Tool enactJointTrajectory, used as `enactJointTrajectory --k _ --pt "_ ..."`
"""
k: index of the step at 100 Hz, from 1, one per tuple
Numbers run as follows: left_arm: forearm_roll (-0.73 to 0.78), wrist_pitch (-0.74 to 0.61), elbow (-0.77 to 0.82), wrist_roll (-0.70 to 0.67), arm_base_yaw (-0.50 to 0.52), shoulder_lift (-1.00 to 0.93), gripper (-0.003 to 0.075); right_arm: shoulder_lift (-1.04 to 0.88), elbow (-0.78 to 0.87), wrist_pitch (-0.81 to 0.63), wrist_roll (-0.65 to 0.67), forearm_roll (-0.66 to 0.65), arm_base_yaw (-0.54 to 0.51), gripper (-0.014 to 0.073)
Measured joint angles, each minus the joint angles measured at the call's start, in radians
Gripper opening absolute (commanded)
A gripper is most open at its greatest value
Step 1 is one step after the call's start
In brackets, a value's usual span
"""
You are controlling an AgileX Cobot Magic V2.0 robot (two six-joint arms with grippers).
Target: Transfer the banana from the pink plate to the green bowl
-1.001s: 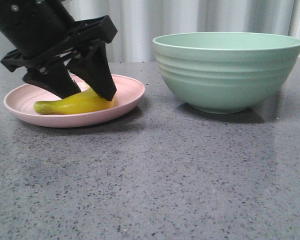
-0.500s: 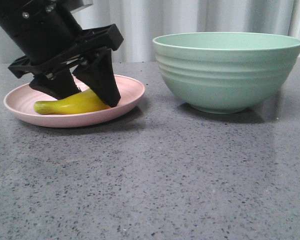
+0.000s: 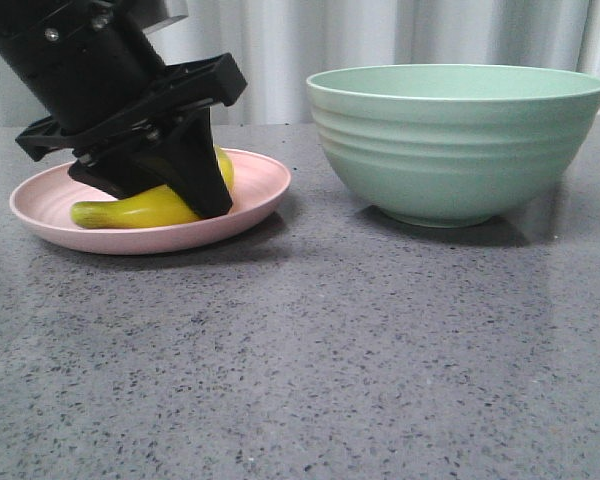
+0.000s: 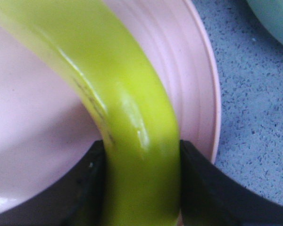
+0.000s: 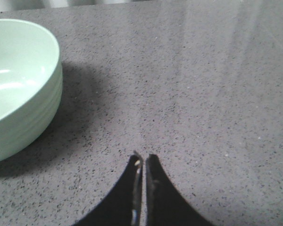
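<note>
The yellow banana lies on the pink plate at the left of the table. My left gripper is down on the plate, its two black fingers shut on the banana's middle. In the left wrist view the banana fills the gap between both fingers, over the pink plate. The green bowl stands to the right of the plate and shows no contents. My right gripper is shut and empty above bare table, with the green bowl beside it.
The grey speckled tabletop stretches in front of the plate and bowl. A pale curtain hangs behind the table's far edge.
The left gripper's fingers have closed in on the banana. The banana's right end has tipped up a little behind the fingers. Plate and bowl have not moved.
</note>
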Motion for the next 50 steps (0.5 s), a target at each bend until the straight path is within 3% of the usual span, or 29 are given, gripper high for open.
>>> enactJointTrajectory --k 33,50 --pt "0.019 0.125 -0.114 0.000 -0.009 -0.002 -0.0019 0.011 -0.121 0.111 -0.010 0.004 0.092 -0.0064" --pt "0.112 0.209 -0.203 0.000 -0.047 -0.046 -0.0019 0.042 -0.230 0.199 -0.044 0.004 0.157 0.0045"
